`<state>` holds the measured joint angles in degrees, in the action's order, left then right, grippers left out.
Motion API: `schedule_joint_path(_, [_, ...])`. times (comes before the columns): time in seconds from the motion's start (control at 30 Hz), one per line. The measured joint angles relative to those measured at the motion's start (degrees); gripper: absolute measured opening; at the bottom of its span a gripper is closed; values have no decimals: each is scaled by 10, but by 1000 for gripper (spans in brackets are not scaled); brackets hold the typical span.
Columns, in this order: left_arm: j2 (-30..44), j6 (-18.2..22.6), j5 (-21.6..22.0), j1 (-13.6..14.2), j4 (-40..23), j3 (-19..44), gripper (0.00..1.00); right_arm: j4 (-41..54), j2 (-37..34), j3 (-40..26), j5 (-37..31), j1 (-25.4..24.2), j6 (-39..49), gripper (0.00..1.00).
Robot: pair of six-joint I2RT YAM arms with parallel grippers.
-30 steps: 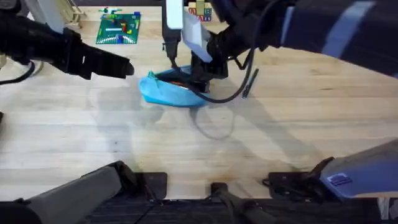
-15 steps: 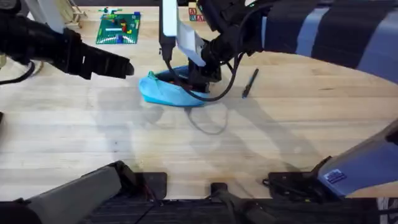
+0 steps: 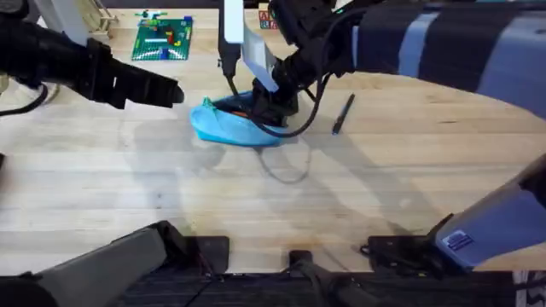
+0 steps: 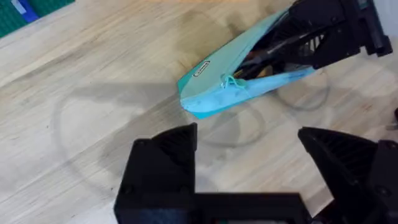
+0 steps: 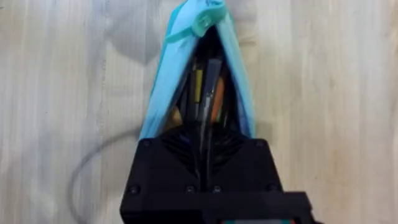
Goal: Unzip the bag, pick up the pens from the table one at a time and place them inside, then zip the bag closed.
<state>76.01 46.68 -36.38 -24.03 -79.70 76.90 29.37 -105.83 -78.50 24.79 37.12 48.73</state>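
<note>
Inside the bag (image 3: 232, 124), right gripper (image 3: 271, 109).

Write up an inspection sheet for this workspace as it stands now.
Surface: light wooden table, bare in front.
Job's things: blue bag unzipped, pens visible inside; one dark pen lying on the table to its right.
Clutter: green brick baseplate at the far edge.
Grippers: left tool open, hovering left of the bag; right tool at the bag's mouth, state unclear.
Cables: black cable looping by the bag.
Surroundings: wooden rack and letter blocks at the far edge.
</note>
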Motion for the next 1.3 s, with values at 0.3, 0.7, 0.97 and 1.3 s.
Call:
schedule_joint_path(0.3, [0, 0, 0, 0, 0, 0, 996, 27, -14, 0, 1, 0, -5, 170])
schedule_joint_path(0.7, [0, 0, 0, 0, 0, 0, 995, 15, -14, 0, 3, 0, -6, 995])
schedule_joint_path(0.97, [0, 0, 0, 0, 0, 0, 994, 10, -13, -8, 1, 0, -12, 995])
schedule_joint_path(1.3, [0, 0, 0, 0, 0, 0, 994, 14, 91, -17, -137, 2, -146, 996])
